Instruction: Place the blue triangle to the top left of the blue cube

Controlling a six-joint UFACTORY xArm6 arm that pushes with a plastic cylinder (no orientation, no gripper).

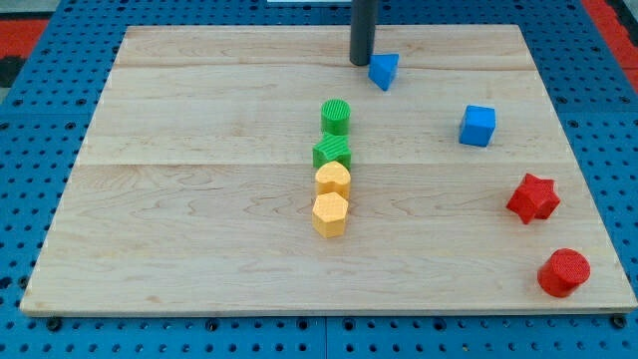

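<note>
The blue triangle [384,70] lies near the view's top, right of centre, on the wooden board [199,199]. The blue cube [478,126] sits lower and to the right of it, so the triangle is up and to the left of the cube. My tip [360,62] is the lower end of the dark rod coming down from the view's top. It stands just left of the blue triangle, close to it or touching its left side.
A green cylinder [336,116], a green star-like block [333,153], a yellow heart-like block [333,179] and a yellow hexagon [330,213] form a column at centre. A red star [532,197] and a red cylinder [564,272] sit at the right.
</note>
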